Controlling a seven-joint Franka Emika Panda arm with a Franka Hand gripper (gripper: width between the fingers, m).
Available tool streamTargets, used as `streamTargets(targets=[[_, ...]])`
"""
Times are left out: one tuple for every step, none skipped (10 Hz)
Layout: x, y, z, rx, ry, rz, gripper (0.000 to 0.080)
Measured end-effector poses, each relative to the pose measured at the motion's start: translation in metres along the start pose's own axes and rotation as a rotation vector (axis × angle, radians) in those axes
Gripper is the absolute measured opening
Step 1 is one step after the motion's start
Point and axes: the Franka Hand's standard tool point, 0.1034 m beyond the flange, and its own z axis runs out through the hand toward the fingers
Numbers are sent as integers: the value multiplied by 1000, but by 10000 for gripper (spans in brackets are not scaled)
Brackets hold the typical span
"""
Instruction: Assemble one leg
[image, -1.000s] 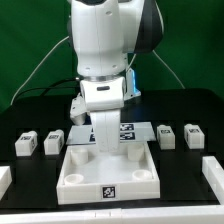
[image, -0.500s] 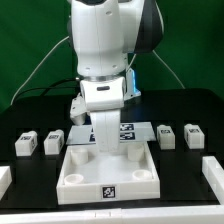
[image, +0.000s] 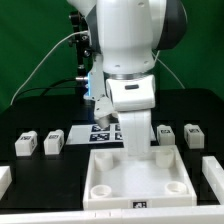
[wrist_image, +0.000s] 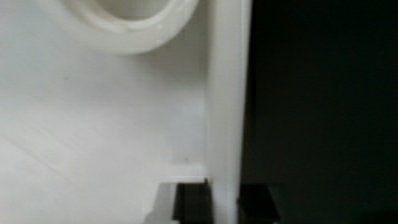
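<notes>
Black table (image: 30, 115) fills most of the exterior view, and the big white arm (image: 130, 40) stands a little right of centre over it, reaching straight down. Below it, at 6 o'clock in that view, sits the white square tray (image: 105, 197), flat on the table. The arm's end meets the tray's far wall, at the tray's 12 o'clock. The marker board (image: 103, 131) lies flat just past that, around 11 o'clock from the tray.

Then the little stuff. One leg (image: 25, 145) and a second leg (image: 53, 142) sit side by side at the tray's 10 o'clock. A third leg (image: 165, 133) and a fourth leg (image: 193, 135) sit at its 1 to 2 o'clock. All four are loose on the table, nothing touching them.

Wrist view: the tool (wrist_image: 224, 200) looks clamped on the tray's (wrist_image: 89, 130) thin wall, a dark fingertip (wrist_image: 189, 203) on either side, with one round socket (wrist_image: 151, 40) close by.
</notes>
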Motion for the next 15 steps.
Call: streamTargets(targets=[[13, 8, -1, -6, 6, 7, 58], [23, 13, -1, -13, 11, 13, 58], [30, 14, 0, -13, 13, 21, 58], [33, 15, 2, -12, 13, 21, 58], [33, 15, 6, -12, 11, 16, 58], [32, 17, 9, -19, 12, -2, 58], [31, 18, 9, -20, 14, -22, 58], [31, 17, 9, -21, 16, -24, 58], [31, 17, 9, -21, 16, -17, 141], [31, 17, 10, -20, 16, -16, 141], [30, 17, 10, -20, 16, -15, 279], [30, 17, 10, -20, 16, -15, 415], [30, 17, 10, -20, 16, -14, 415], [30, 17, 10, -20, 16, -14, 583], [30, 17, 10, -20, 16, -14, 629]])
